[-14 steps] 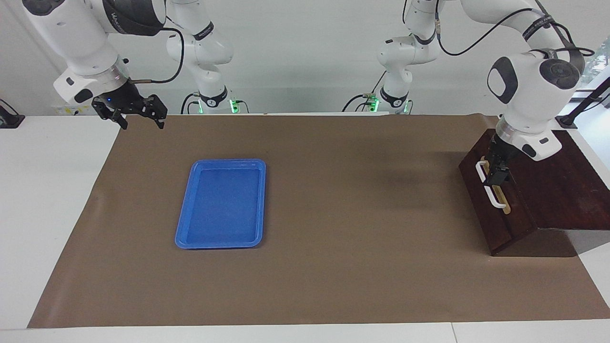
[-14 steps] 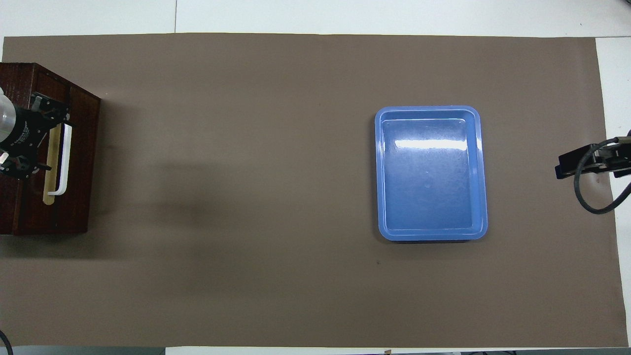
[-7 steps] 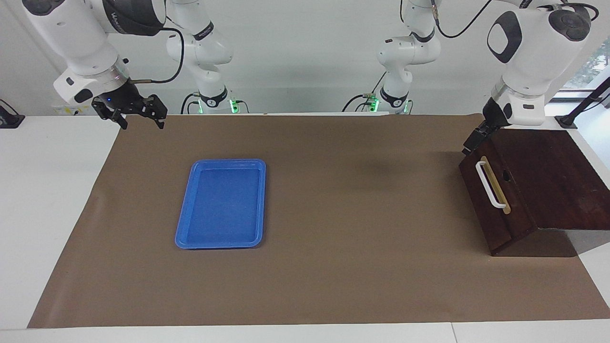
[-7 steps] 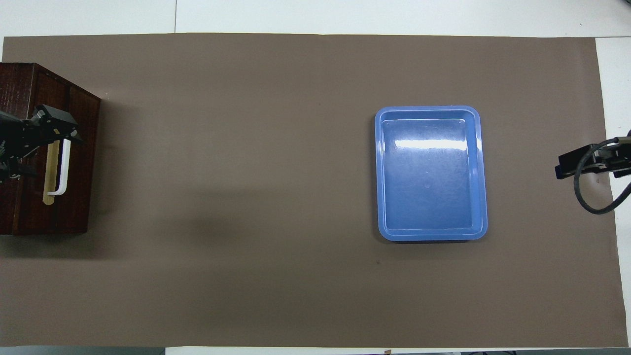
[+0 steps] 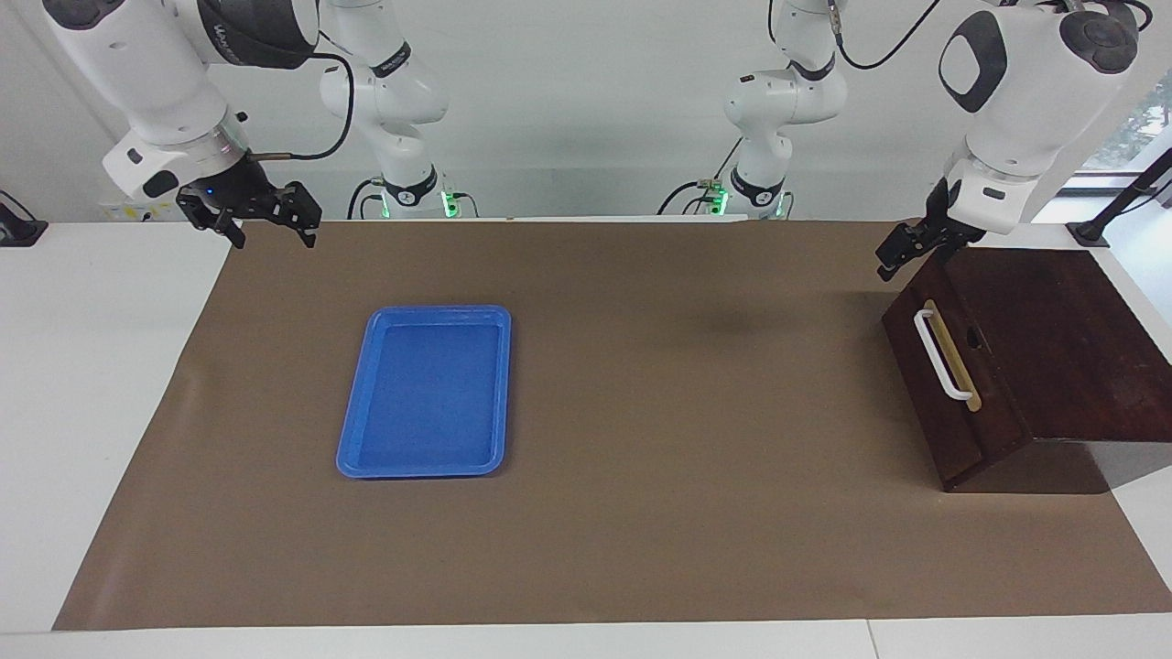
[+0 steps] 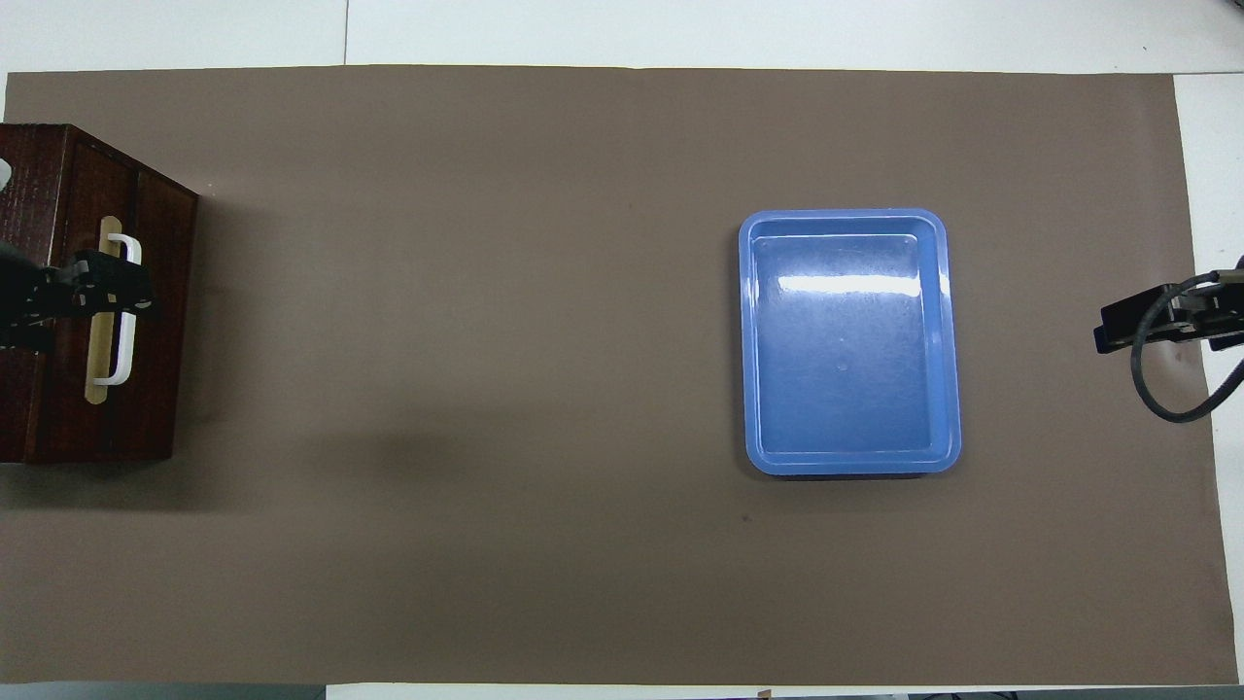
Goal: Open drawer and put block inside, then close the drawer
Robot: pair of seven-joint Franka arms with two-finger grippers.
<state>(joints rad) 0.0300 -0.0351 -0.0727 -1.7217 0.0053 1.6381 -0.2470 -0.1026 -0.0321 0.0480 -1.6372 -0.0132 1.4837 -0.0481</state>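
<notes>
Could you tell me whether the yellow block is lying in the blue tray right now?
No, the blue tray shows only its bare glossy floor in the overhead view, with no block in it.

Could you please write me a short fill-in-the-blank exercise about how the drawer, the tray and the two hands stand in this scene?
1. The drawer of the dark wooden box is ____.
2. The blue tray holds ____.
3. The left hand hangs over the box's front, its fingers ____.
4. The right hand waits at the ____ arm's end of the table.

Missing words: shut; nothing; open; right
</notes>
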